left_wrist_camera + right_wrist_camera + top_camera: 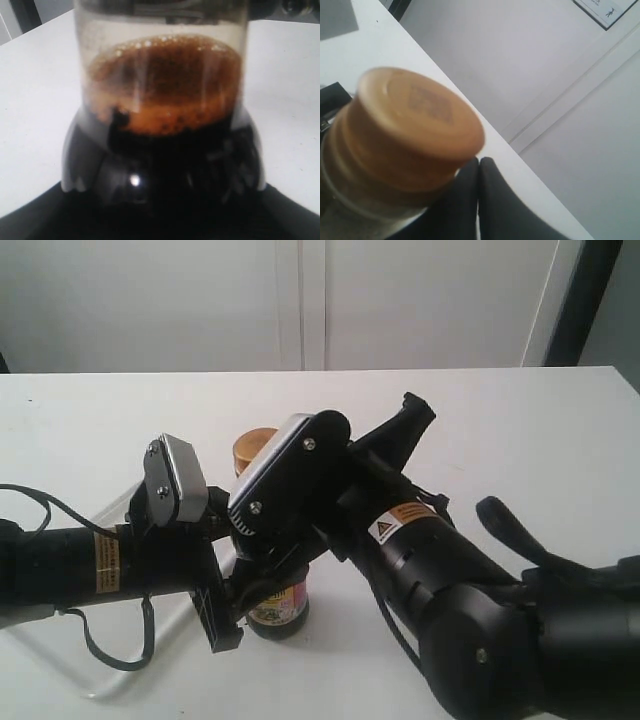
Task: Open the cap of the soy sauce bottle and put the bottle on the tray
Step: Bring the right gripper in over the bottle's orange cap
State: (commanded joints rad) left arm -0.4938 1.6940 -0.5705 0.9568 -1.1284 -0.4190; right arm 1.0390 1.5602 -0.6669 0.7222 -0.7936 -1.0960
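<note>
Soy sauce bottle (281, 606) upright on the desk (520, 430), just beside the tray (100, 518), cap (253, 450) closed. The left claw (245, 600) clasps the glass body. The right claw (479, 196), fingers pressed together and empty, sits at the cap's rim. The glass is probably smooth, rigid, breakable and liquid-heavy, so grip the body firmly. The light hinged cap should yield to an upward flick.

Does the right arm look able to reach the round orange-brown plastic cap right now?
Probably yes: the right gripper, fingertips shut, sits right beside the round orange-brown plastic cap, nothing between them.
</note>
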